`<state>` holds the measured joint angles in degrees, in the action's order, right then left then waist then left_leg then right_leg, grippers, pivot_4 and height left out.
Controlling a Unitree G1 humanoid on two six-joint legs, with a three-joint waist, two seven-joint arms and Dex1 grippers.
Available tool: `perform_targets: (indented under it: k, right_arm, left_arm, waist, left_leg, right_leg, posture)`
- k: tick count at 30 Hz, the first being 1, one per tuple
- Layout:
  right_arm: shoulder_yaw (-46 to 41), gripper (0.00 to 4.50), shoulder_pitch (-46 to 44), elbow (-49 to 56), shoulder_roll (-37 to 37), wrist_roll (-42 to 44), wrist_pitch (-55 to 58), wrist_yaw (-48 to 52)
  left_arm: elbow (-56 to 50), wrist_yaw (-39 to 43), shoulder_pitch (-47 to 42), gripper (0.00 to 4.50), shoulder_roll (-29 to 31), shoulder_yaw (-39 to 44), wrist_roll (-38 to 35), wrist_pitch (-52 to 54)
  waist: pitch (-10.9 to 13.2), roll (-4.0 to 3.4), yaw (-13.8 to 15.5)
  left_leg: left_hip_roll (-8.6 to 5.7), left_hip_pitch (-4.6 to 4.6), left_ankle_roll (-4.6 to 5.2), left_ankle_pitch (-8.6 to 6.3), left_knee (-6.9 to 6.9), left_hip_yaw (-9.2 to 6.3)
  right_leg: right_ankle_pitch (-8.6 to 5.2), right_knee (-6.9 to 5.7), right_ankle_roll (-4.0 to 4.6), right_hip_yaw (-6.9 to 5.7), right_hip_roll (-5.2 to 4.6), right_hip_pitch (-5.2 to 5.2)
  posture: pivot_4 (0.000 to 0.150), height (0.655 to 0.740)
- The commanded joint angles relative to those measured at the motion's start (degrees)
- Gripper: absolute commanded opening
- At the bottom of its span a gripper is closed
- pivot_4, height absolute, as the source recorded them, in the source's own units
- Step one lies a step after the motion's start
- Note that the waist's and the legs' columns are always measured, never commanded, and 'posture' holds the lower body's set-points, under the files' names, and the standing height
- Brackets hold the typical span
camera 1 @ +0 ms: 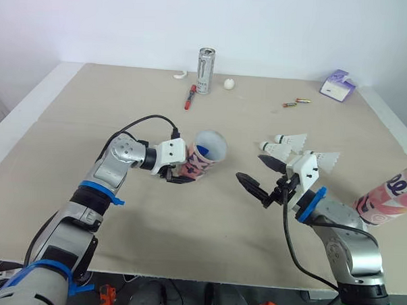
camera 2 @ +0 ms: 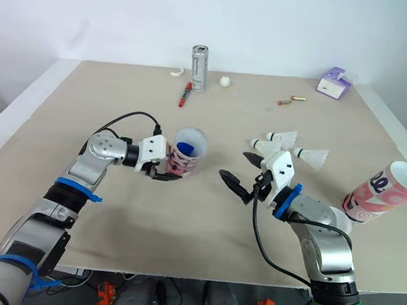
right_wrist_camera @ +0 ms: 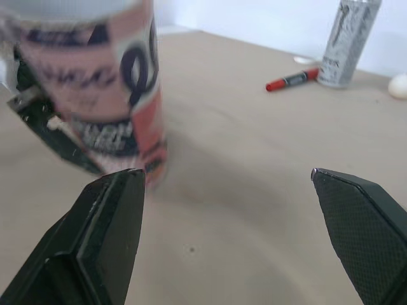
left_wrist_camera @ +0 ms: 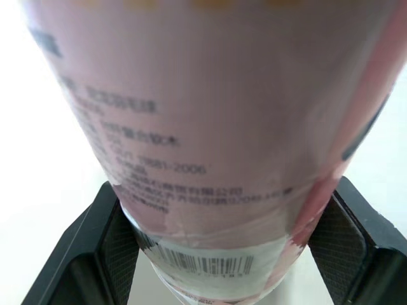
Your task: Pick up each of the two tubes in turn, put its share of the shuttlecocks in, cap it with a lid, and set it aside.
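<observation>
Now | left gripper (camera 1: pixel 179 175) is clamping tube (camera 1: pixel 205 156) near base, mouth tilting up toward right arm | right gripper (camera 1: pixel 250 167) is hanging open, empty | shuttlecocks (camera 1: pixel 291 146) are lying on table just behind it, corks pointing left

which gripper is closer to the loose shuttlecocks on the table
Right. The right gripper, jaws open, sits just in front of the shuttlecocks and a little to their left. The left gripper, jaws shut on the tube, is farther off to their left.
</observation>
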<state>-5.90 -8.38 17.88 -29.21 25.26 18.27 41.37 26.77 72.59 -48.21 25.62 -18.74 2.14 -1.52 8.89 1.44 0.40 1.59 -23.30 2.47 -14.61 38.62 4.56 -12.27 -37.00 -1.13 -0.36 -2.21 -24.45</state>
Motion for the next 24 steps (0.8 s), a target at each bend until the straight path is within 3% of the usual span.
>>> perform_targets:
  k: [1,11,17,24]
  right_arm:
    - [-1.2,4.5,0.48,3.33,-1.37,2.35,-2.48,3.67]
    - [1.31,4.5,1.77,2.47,-6.44,1.5,-6.53,12.72]
    - [-4.92,4.5,0.2,-0.85,-3.77,5.84,2.48,2.62]
    - [-8.1,4.5,-5.48,-9.53,-3.25,4.3,10.7,-7.42]
  left_arm:
    - [-3.19,3.89,-2.79,3.43,0.26,-0.95,-1.11,2.27]
    - [-3.69,8.78,-4.76,3.43,0.8,-3.61,0.1,4.57]
    - [-8.3,8.96,-3.2,3.43,1.65,-4.85,0.9,10.9]
    - [-14.3,10.02,-2.37,3.43,3.55,-6.56,1.48,18.37]
  waist:
    - [0.0,0.0,0.0]
    - [0.0,0.0,-0.01]
    - [0.0,0.0,0.01]
    - [-0.01,-0.01,-0.08]
  left_leg:
    - [0.01,0.02,0.0,0.0,0.0,0.01]
    - [0.03,0.01,0.11,-0.06,0.02,0.0]
    - [0.03,0.0,0.1,-0.06,0.06,0.01]
    - [0.02,0.02,0.1,-0.06,0.06,0.04]
  right_leg:
    - [-0.03,0.0,-0.05,0.02,0.02,0.0]
    - [-0.14,-0.01,-0.14,0.04,0.06,-0.01]
    - [-0.11,-0.03,-0.1,0.06,0.03,0.0]
    - [-0.09,-0.06,-0.04,0.14,0.05,-0.01]
  posture:
    - [0.15,0.74]
    - [0.15,0.74]
    - [0.15,0.74]
    - [0.15,0.74]
